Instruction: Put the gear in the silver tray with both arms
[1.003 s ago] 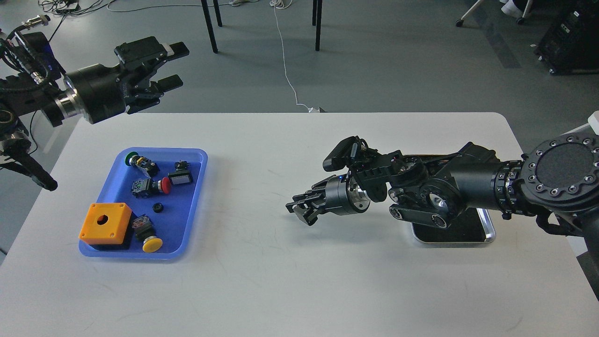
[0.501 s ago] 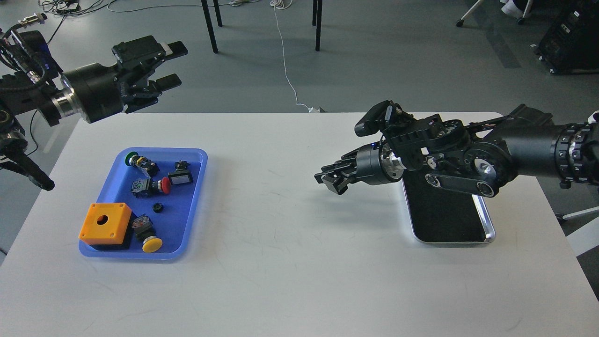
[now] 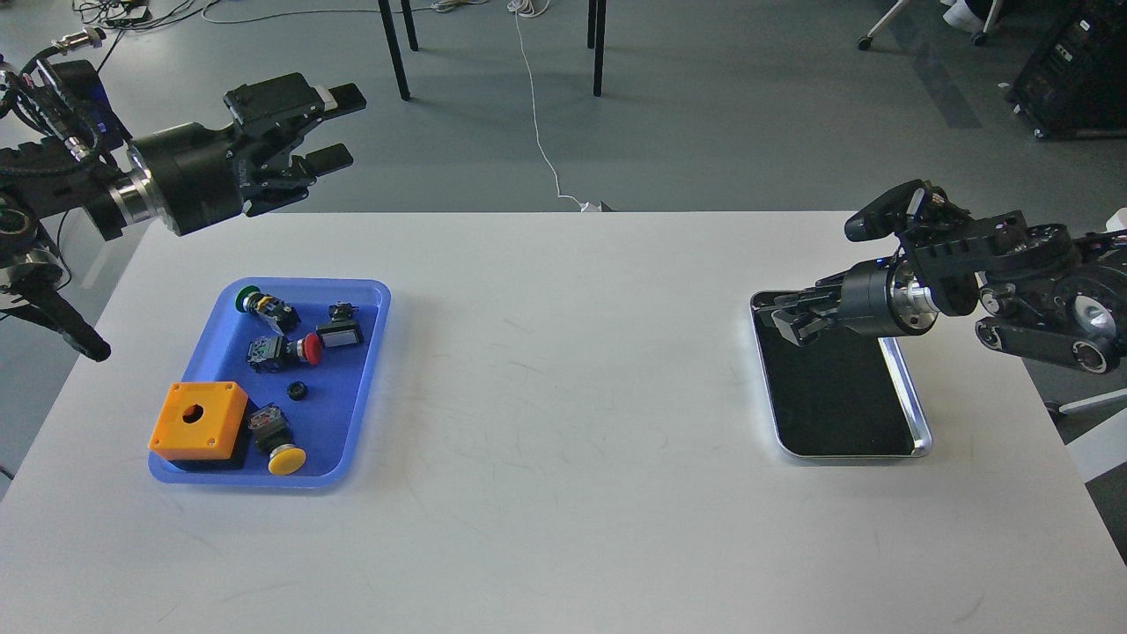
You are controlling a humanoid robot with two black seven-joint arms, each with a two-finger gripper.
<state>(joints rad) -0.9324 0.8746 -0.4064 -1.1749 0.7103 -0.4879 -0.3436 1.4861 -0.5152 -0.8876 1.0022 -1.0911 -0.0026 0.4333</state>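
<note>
The gear (image 3: 298, 389) is the small dark part in my right gripper; another thing, a small black ring, lies in the blue tray (image 3: 373, 370) at the table's left. The silver tray (image 3: 836, 409) lies at the right with a bare dark bottom. My left gripper (image 3: 338, 125) is open and empty, held high beyond the table's far left edge, well above and behind the blue tray. My right gripper (image 3: 789, 323) hovers over the silver tray's far left corner, pointing left. Its dark fingers cannot be told apart, but the small dark gear shows at their tips.
The blue tray also holds an orange box with a hole (image 3: 197, 420), a yellow push button (image 3: 286, 459), a red one (image 3: 308, 349), a green one (image 3: 248, 298) and a black switch (image 3: 340, 333). Chair legs and a white cable stand on the floor behind the table.
My right arm has drawn back to the right, from the table's middle to over the silver tray, uncovering most of it. My left gripper has shifted slightly right and stays open.
</note>
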